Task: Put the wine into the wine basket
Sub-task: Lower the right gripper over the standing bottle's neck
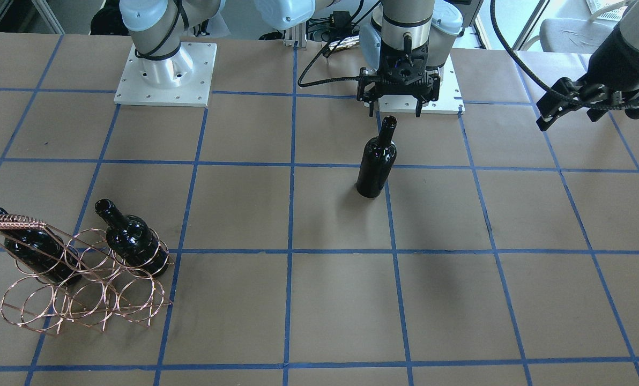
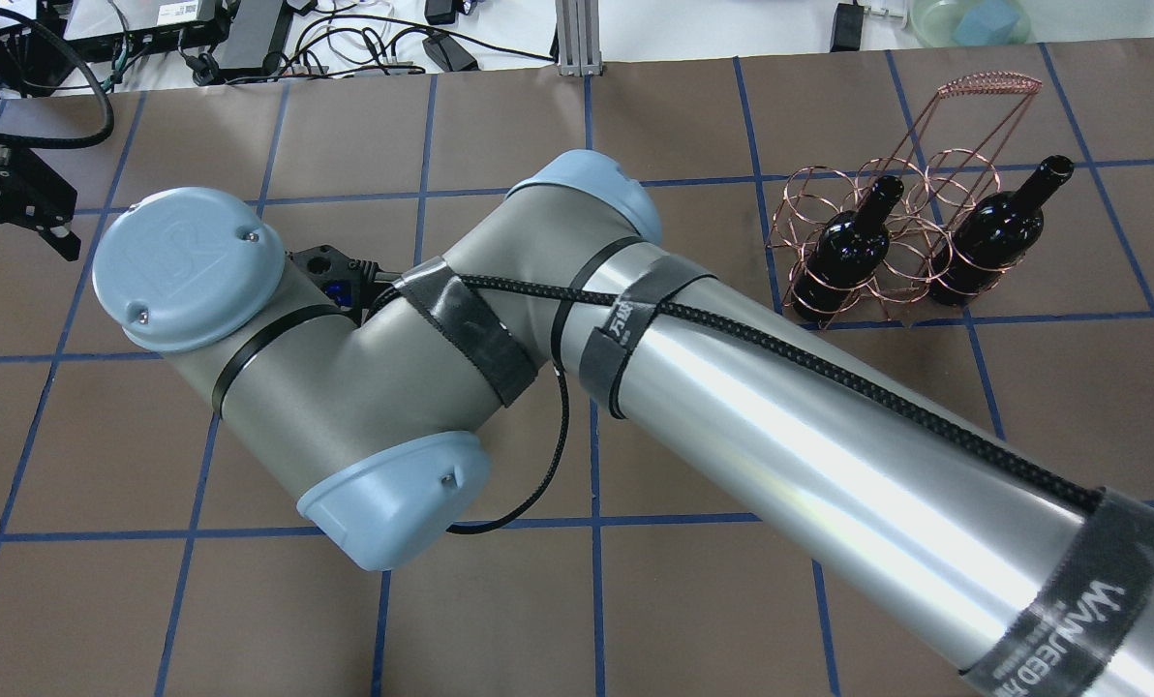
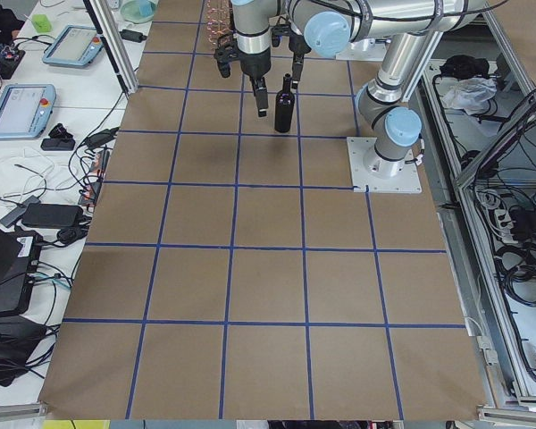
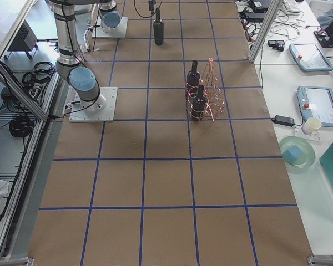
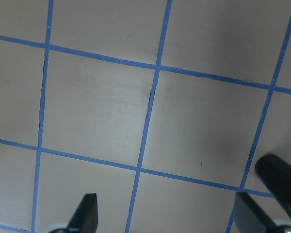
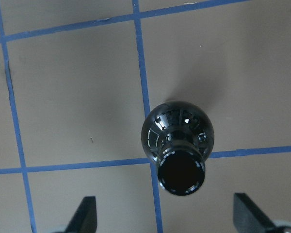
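Note:
The wine [image 1: 376, 166], a glossy black bottle with an open mouth, stands upright on the brown table, apart from the basket. My right gripper [image 1: 395, 110] hangs just above its mouth, open, touching nothing. In the right wrist view the bottle [image 6: 177, 131] sits between the wide-spread fingers [image 6: 87, 213]. The copper wire wine basket [image 1: 83, 279] stands far off, and also shows in the overhead view [image 2: 887, 213]. My left gripper [image 1: 566, 110] is open and empty, raised off to the side; between its fingers [image 5: 87, 208] is only bare table.
Two other black bottles [image 1: 132, 241] [image 1: 35, 252] lean in the basket's outer rings, with empty rings between them. The right arm [image 2: 732, 387] crosses the overhead view and hides the standing bottle there. Both arm bases [image 1: 164, 75] [image 1: 448, 86] stand at the table's robot edge.

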{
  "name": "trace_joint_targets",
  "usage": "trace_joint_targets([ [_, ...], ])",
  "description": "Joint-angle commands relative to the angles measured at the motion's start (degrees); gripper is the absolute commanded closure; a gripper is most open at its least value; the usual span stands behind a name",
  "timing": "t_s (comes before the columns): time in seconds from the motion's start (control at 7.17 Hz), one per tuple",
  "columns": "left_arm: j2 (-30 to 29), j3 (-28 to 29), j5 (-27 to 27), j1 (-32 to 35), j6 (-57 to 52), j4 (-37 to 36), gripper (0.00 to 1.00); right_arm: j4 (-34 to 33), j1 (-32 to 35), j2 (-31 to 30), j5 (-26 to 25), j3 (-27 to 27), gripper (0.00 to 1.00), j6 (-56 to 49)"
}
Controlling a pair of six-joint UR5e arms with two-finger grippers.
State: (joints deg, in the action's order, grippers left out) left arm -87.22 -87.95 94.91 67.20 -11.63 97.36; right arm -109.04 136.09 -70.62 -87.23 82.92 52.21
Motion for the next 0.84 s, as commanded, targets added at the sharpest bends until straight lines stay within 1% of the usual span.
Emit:
trace_joint_targets([
  [0.0,0.03,-0.29,-0.34,-1.01,-0.85,-0.07,0.0,0.32,0.14,0.31,-1.88,0.93,0.0,-0.71],
  [0.14,-0.06,-0.29,-0.34,-1.1,-0.85,-0.07,0.0,-0.03,-0.3,0.31,-3.81,0.93,0.0,-3.49],
  [0.42,0.03,-0.46,-0.26,-1.1,-0.85,-0.07,0.0,-0.64,-0.56,0.48,-3.39,0.93,0.1,-4.14],
  [0.7,0.03,-0.47,-0.34,-1.1,-0.85,0.02,0.0,-0.74,-0.74,0.92,-3.56,0.93,0.1,-4.22],
])
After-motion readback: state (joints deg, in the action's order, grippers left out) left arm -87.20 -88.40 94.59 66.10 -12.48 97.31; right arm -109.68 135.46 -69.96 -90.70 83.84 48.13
